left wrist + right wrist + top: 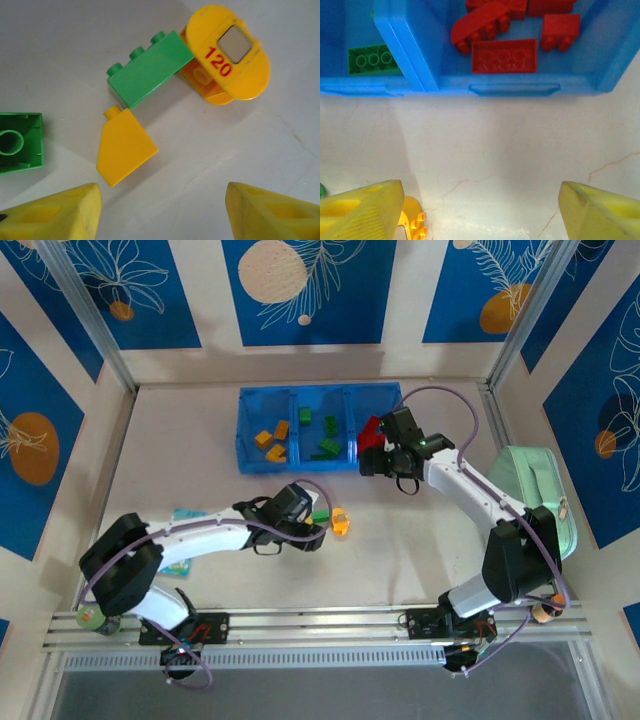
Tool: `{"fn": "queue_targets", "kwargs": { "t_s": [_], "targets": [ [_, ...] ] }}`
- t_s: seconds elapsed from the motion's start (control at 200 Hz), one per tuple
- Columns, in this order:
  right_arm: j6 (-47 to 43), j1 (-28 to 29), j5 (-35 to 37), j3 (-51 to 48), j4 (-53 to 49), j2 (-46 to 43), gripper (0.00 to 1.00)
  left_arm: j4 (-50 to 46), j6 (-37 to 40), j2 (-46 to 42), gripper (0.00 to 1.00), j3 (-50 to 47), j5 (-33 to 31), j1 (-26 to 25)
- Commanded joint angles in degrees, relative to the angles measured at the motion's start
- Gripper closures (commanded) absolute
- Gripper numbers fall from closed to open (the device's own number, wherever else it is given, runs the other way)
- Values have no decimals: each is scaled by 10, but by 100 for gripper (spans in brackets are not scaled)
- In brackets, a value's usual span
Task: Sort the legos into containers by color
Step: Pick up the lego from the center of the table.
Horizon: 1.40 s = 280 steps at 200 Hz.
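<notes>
The containers point(246, 445) are a blue tray with three joined bins at the back of the table. Orange legos point(272, 440) lie in its left bin, green ones point(328, 447) in the middle and red ones point(504, 55) in the right. On the table, a green brick point(150, 67) leans against a rounded yellow piece marked 120 point(227, 55). A yellow slope brick point(125, 145) and another green brick point(20, 142) lie close by. My left gripper point(162, 215) hangs open and empty just short of the slope brick. My right gripper point(480, 210) is open and empty over bare table in front of the red bin.
A mint-green zipped pouch point(535, 495) lies at the right edge beside the right arm. A light-blue card point(185, 515) sits under the left arm. The rounded yellow piece point(412, 222) shows by the right gripper's left finger.
</notes>
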Motion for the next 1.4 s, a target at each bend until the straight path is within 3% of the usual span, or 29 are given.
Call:
{"fn": "queue_targets", "kwargs": {
  "t_s": [0.0,0.41,0.62,0.795,1.061,1.251,1.396],
  "targets": [
    [17,2,-18,-23,21,-26,19,1,-4,28,34,26,-27,-5],
    [25,-1,-23,-60,37,-36,19,-35,3,102,37,80,-71,-5],
    [27,-1,-22,-75,37,-48,19,-45,5,120,50,94,-71,-8],
    [33,-7,-26,-91,41,-62,19,-61,2,112,67,94,-84,-9],
    [40,-5,-34,-101,45,-72,19,-93,15,48,70,113,-102,-2],
    [54,3,-48,-123,51,-79,19,-60,11,-2,71,114,-31,82],
    [66,18,-55,-141,55,-87,19,-62,24,-6,71,158,-45,149]
  ]
}}
